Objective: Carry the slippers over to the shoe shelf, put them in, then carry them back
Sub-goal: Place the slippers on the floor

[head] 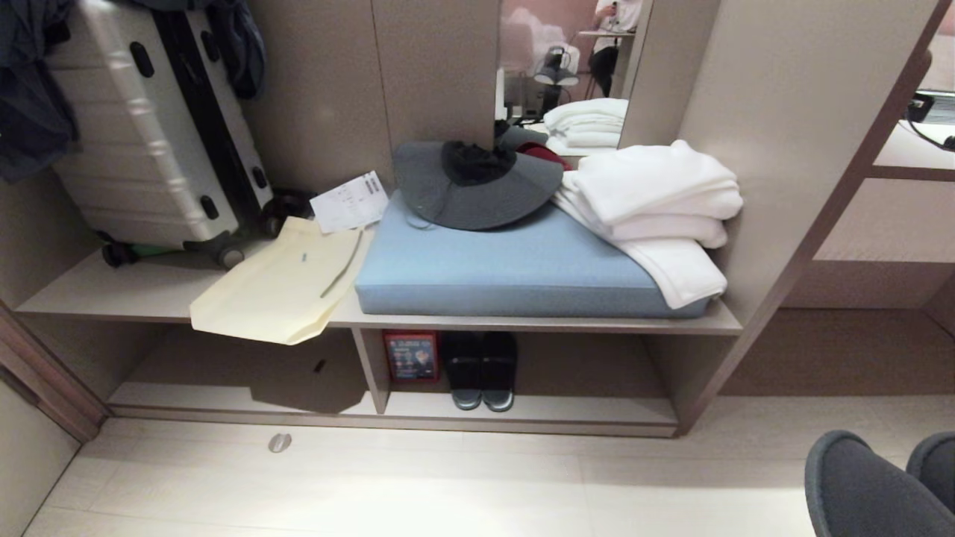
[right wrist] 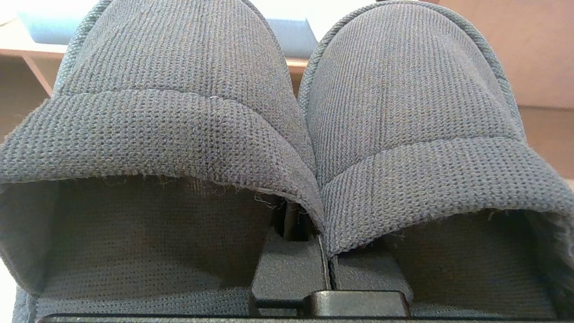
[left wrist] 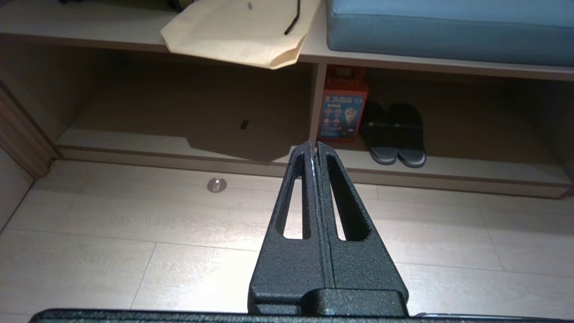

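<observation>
Grey knit slippers, two of them, sit pinched together in the right gripper; its jaws are closed on the inner edges where the toe bands meet. In the head view the pair pokes in at the lower right corner, above the floor and well short of the shelf. Left gripper is empty, jaws pressed together, pointing at the floor in front of the divider.

Next out: pale plank floor with one small round metal disc on it. Then the shoe shelf, low and open-fronted, two bays split by one divider. Left bay holds nothing I can make out. Right bay already holds one red box against the divider and one other dark pair just beside it, toes out.

Above: bench top with one blue cushion, one cream bag overhanging the left bay, one paper slip, one grey hat, one stack of white towels, one suitcase at the back left.

Risks, my read:
- Grip is only on the thin inner edges, so either slipper could slide out during the carry.
- Free room in the right bay lies past the resting pair; a sloppy entry would knock them or the box.
- Shelf opening is low; coming in high would hit the bench edge.
- Two dark pairs side by side could get mixed up on the return.
</observation>
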